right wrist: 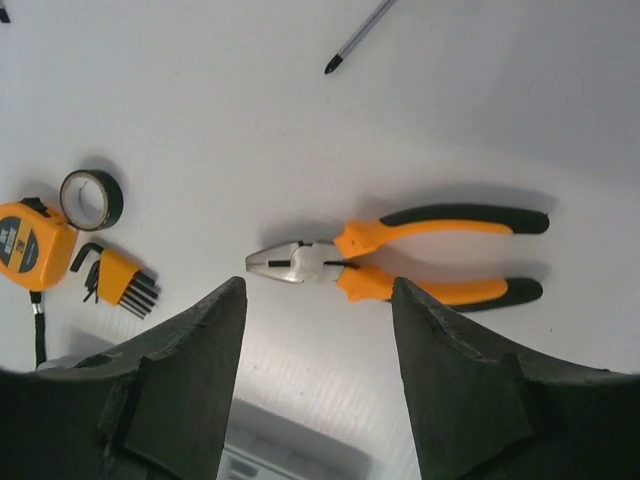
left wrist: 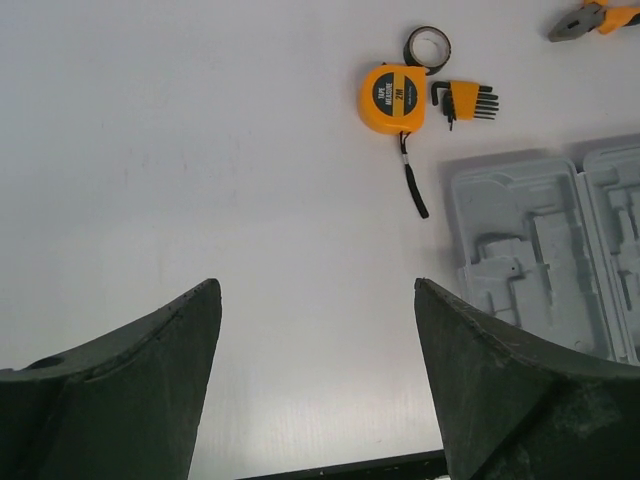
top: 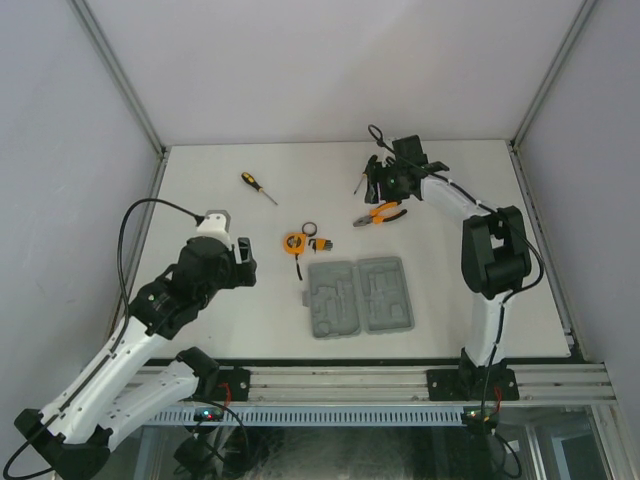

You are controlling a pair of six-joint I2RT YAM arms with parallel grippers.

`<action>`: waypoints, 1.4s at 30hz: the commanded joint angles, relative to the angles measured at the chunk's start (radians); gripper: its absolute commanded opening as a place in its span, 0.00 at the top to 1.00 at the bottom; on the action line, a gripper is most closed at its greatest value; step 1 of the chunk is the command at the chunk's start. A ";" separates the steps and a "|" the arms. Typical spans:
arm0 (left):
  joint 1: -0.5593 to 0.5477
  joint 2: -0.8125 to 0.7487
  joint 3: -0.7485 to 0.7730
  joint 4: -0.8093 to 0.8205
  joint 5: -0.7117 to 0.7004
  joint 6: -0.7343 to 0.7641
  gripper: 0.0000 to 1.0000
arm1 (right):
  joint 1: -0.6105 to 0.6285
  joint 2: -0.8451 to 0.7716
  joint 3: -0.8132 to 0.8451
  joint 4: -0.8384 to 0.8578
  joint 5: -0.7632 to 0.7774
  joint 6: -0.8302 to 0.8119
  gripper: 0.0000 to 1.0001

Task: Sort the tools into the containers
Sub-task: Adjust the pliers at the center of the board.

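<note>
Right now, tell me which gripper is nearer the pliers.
Right. The right gripper hovers close by the pliers, its jaws open. The left gripper is far off, on the other side of the tape measure.

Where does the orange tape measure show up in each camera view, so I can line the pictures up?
Top external: tape measure near mid-picture, just beyond the left half of the grey case.
Left wrist: upper part, right of centre.
Right wrist: cut off at the left edge.
Shared landmark: the hex key set, lying close beside it in all three views.
</note>
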 commanded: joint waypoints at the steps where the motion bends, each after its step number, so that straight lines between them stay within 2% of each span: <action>1: 0.008 -0.018 0.016 0.007 -0.051 0.013 0.18 | -0.021 0.077 0.096 -0.044 -0.056 -0.031 0.39; 8: 0.014 -0.015 0.014 0.008 -0.047 0.015 0.18 | -0.033 0.153 0.130 -0.055 -0.061 -0.050 0.34; 18: 0.026 -0.009 0.013 0.013 -0.036 0.019 0.18 | -0.038 0.176 0.101 -0.083 -0.100 -0.064 0.34; 28: 0.037 0.000 0.011 0.019 -0.014 0.025 0.19 | -0.021 0.070 -0.090 -0.042 -0.081 -0.011 0.36; 34: 0.043 0.005 0.011 0.022 -0.003 0.028 0.19 | 0.052 0.027 -0.150 -0.049 0.027 -0.009 0.39; 42: 0.045 0.012 0.011 0.024 0.001 0.030 0.20 | 0.144 0.061 -0.129 -0.087 0.228 -0.025 0.49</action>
